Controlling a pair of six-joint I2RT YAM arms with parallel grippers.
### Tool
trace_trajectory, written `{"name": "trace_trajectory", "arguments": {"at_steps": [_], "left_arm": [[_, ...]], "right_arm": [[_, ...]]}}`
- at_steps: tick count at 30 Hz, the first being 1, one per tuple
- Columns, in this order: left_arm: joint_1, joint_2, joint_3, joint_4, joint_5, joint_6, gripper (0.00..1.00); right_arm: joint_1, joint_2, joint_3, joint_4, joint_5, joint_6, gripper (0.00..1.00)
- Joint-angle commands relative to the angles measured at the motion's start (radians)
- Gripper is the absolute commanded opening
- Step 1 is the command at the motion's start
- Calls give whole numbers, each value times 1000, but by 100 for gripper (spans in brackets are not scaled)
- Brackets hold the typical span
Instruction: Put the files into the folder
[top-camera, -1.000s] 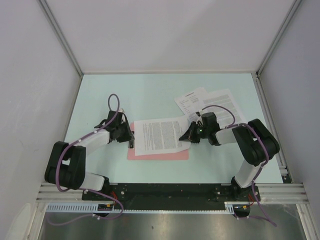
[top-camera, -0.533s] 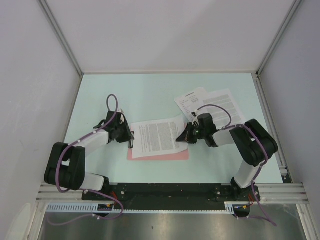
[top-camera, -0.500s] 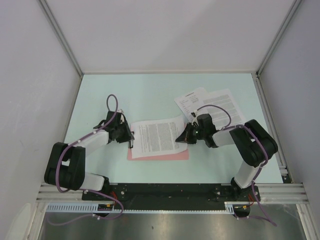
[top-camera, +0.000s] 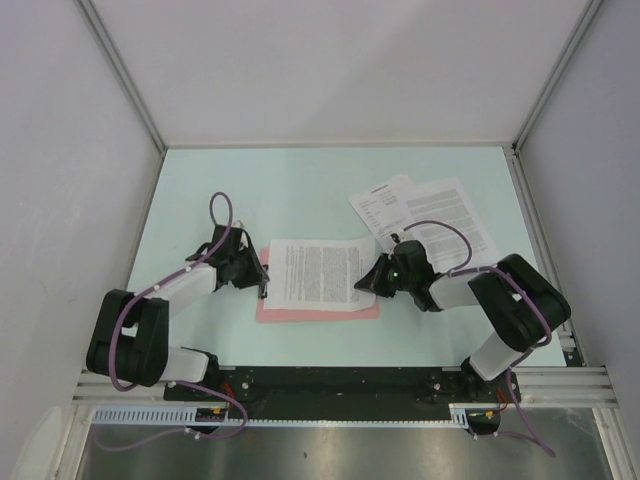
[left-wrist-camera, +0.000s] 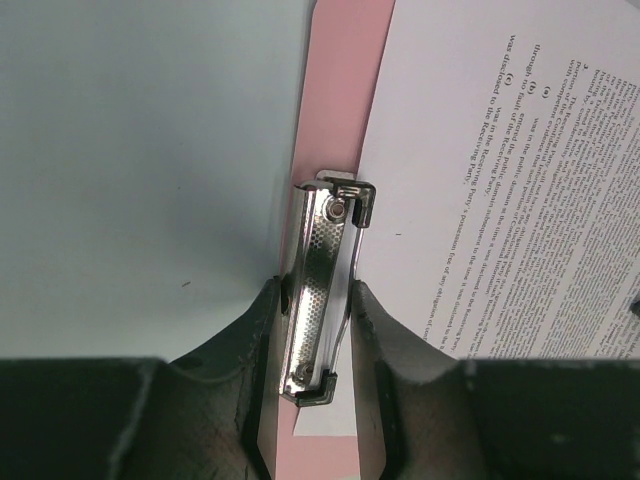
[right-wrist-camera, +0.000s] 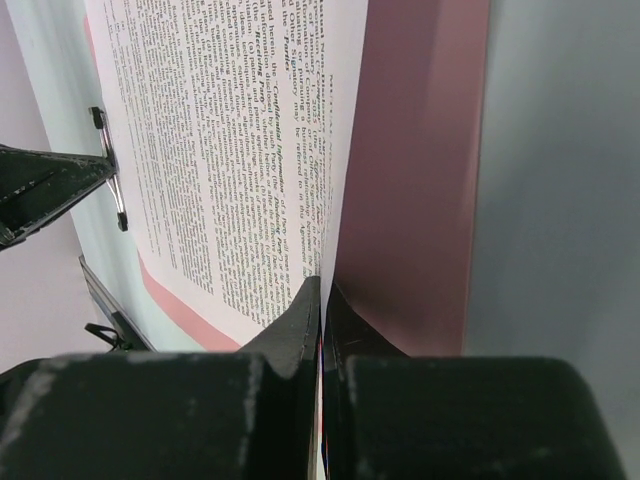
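The pink folder (top-camera: 320, 309) lies flat near the table's front middle. A printed sheet (top-camera: 318, 270) lies on it. My left gripper (top-camera: 256, 272) is shut on the metal clip (left-wrist-camera: 322, 290) at the folder's left edge, and the sheet's left edge (left-wrist-camera: 480, 150) sits at the clip. My right gripper (top-camera: 365, 284) is shut on the sheet's right edge (right-wrist-camera: 318, 262) and holds it lifted above the folder (right-wrist-camera: 420, 170). Two more printed sheets (top-camera: 440, 215) lie at the back right.
White walls with metal posts stand on three sides. The arm bases and a black rail (top-camera: 340, 385) run along the near edge. A purple cable (top-camera: 222, 215) loops above the left wrist.
My right gripper has squared the sheet over the folder, its left edge still at the clip. My left gripper has stayed on the clip.
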Motion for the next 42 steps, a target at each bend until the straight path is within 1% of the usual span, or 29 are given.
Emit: {"name": "trace_trajectory", "arguments": {"at_steps": [1, 12, 20, 24, 31, 42], "left_arm": [[-1, -34, -10, 37, 2, -79, 0], [-1, -37, 7, 8, -6, -31, 0], [-1, -34, 13, -8, -15, -5, 0], [-4, -31, 13, 0, -6, -10, 0], [-5, -27, 16, -5, -6, -4, 0], [-5, 13, 47, -34, 5, 59, 0]], "right_arm": [[30, 10, -24, -5, 44, 13, 0], [6, 26, -24, 21, -45, -78, 0], [-36, 50, -18, 64, -108, -92, 0], [1, 70, -11, 90, -99, -72, 0], [2, 87, 9, 95, -102, -82, 0], [1, 136, 45, 75, -105, -125, 0]]}}
